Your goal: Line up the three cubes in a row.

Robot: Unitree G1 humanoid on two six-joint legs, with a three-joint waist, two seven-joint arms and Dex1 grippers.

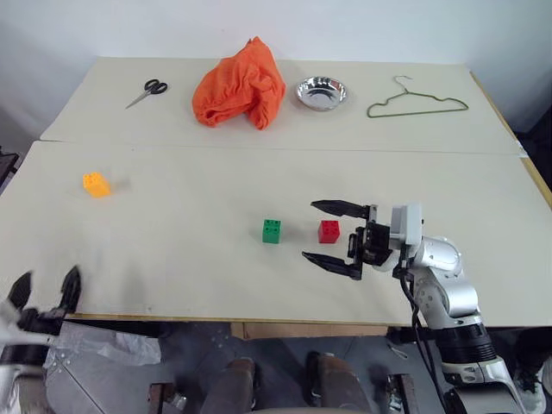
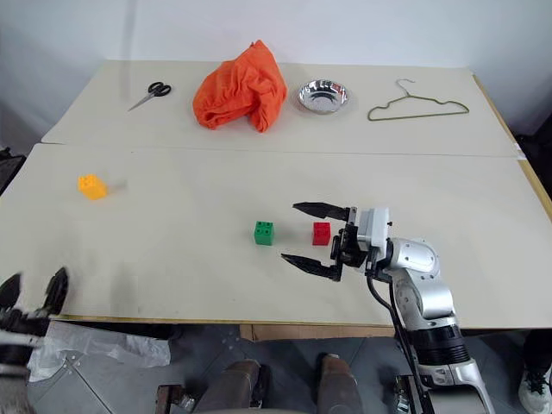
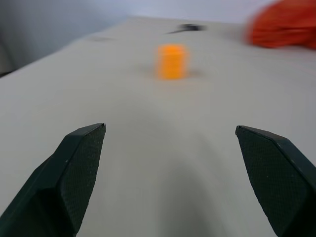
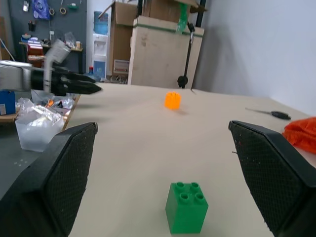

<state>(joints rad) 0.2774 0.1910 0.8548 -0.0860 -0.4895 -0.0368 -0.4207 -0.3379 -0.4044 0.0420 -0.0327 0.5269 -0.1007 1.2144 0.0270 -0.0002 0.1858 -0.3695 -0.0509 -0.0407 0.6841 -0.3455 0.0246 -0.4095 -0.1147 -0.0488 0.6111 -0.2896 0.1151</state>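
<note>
Three cubes lie on the near table. The orange-yellow cube (image 1: 96,184) sits alone at the far left. The green cube (image 1: 272,230) and the red cube (image 1: 329,231) stand side by side near the middle, a small gap apart. My right gripper (image 1: 308,230) is open and points left, level with the table; the red cube lies on the table below it, and the green cube (image 4: 186,206) is just past the tips. My left gripper (image 1: 45,286) is open and empty at the table's front left edge, facing the orange-yellow cube (image 3: 172,61) from well back.
On the far table lie scissors (image 1: 148,91), a crumpled orange cloth (image 1: 240,86), a steel bowl (image 1: 322,93) and a green wire hanger (image 1: 416,103). A seam (image 1: 276,148) divides the two tables. Boxes and shelves stand beyond the table's left end.
</note>
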